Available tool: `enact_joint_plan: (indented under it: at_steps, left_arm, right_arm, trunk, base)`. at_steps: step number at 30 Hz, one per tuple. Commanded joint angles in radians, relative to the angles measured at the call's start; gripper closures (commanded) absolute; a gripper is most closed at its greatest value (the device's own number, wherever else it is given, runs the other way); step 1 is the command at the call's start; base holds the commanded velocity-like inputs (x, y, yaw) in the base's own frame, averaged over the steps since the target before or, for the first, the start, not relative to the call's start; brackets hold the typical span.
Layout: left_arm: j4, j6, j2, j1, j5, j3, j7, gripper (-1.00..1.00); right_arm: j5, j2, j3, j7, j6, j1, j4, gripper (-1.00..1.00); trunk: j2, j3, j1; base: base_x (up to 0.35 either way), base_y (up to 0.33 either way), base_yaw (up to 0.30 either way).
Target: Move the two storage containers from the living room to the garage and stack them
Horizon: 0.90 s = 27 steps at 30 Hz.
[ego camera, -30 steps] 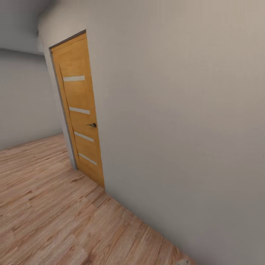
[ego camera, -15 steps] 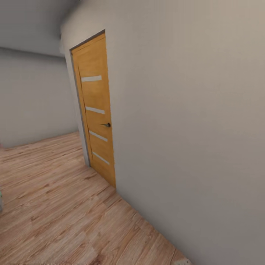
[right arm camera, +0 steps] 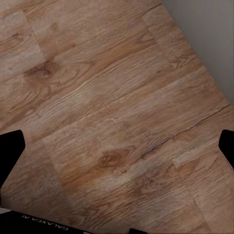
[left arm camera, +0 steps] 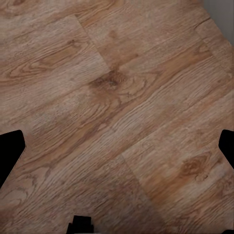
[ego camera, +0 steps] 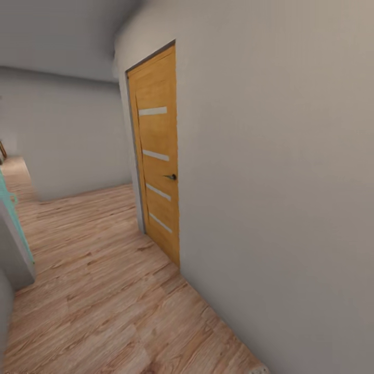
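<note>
Three views, one transit step: no container is in sight, so the robot is judged to be driving through the house, either to or from the living room.
Head view, route: a wooden door (ego camera: 158,156) with pale glass strips stands shut in a grey wall (ego camera: 280,182); light wood plank floor (ego camera: 98,291) runs along the wall's foot toward an opening at the far left.
Head view, hazard: a teal-edged object (ego camera: 13,218) stands at the left edge of the floor, so the base should hold a line between it and the wall.
Left wrist view: left gripper (left arm camera: 117,146) hangs over bare planks, dark fingertips (left arm camera: 9,151) wide apart, nothing between them.
Right wrist view: right gripper (right arm camera: 117,146) likewise spread and empty, with the wall's foot (right arm camera: 209,44) near.
Advice: keep both arms tucked, turn slowly, and leave room on the wall side.
</note>
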Motion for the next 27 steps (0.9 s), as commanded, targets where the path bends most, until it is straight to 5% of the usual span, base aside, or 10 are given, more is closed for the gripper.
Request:
enact_joint_plan:
  at_steps: [1, 27]
  left_arm:
    - [0.001, -0.001, 0.000, -0.001, 0.009, 0.007, -0.010, -1.00]
    - [0.001, 0.001, -0.001, -0.001, 0.007, 0.006, -0.009, -1.00]
  right_arm:
    - [0.008, 0.000, -0.007, 0.003, -0.003, 0.000, 0.000, -1.00]
    - [0.010, 0.000, -0.007, 0.003, -0.003, -0.001, 0.000, -1.00]
  trunk:
    - [-0.001, -0.002, 0.001]
    - [-0.001, -0.002, 0.001]
  base:
    - [0.313, 0.000, 0.253]
    - [0.323, 0.000, 0.269]
